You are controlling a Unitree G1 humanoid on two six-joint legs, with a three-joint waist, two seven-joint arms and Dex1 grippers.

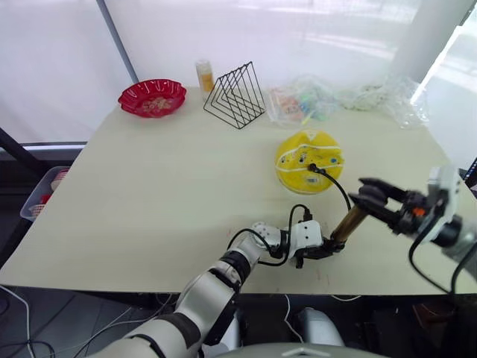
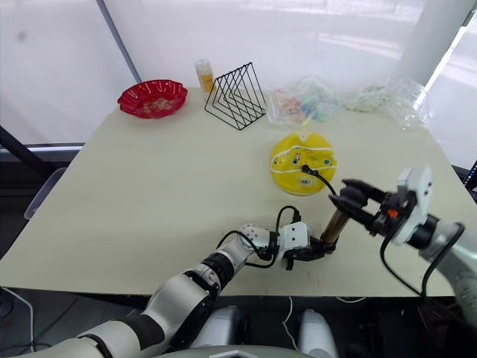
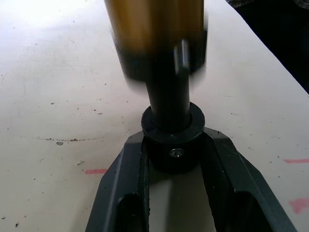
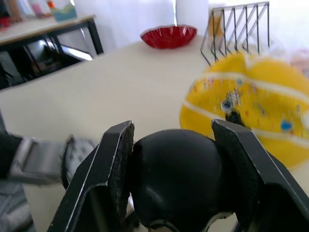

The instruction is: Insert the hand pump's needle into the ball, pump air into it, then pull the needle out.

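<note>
From my head camera, the saggy yellow rubber ball [image 1: 308, 160] lies on the pale worktop [image 1: 164, 201] with the needle's hose plugged in; my left wrist camera shows my left jaws clamping the hand pump [image 1: 347, 221] at its black base for steadiness; my right wrist camera shows my right jaws gripping its smooth rounded handle, ready for pumping.

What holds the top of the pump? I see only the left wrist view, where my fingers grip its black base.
Observer: The right gripper is shut on the black handle of the hand pump.
Operator: Where does the hose go?
Observer: The hose ends at a fitting on top of the ball; the needle is too small to see.
Operator: Is the ball round?
Observer: No, it lies saggy on the table.
</note>
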